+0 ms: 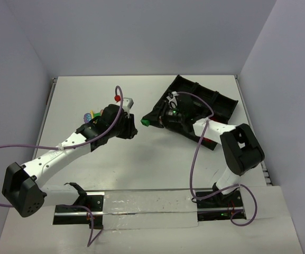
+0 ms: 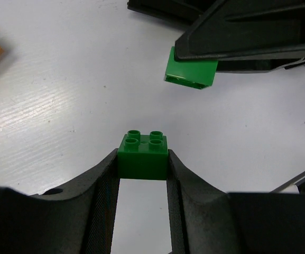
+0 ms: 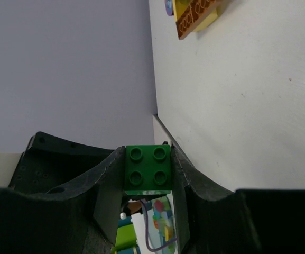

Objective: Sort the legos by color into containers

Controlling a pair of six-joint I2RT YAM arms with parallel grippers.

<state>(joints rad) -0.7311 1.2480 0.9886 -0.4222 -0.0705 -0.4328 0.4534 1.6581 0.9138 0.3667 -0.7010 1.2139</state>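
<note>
Sorting looks under way. The left hand (image 2: pixel 142 159) pinches a green brick (image 2: pixel 142 151); the right hand (image 3: pixel 147 174) pinches a second green brick (image 3: pixel 147 164) just ahead of it (neither is binned yet). More legos (image 1: pixel 91 115) wait behind the left hand, and the tray (image 1: pixel 221 103) lies behind the right.

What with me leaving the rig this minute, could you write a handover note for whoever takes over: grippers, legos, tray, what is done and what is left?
Left gripper: shut on a green lego.
Right gripper: shut on a second green lego, apparently just pulled off the one in the left gripper. The two bricks are close but apart.
Other legos: a mixed-colour cluster lies on the table beyond the left arm.
Done: some reds are in the tray, but the right arm hides much of the tray.
Left: put both greens in one bin, then sort the cluster.
</note>
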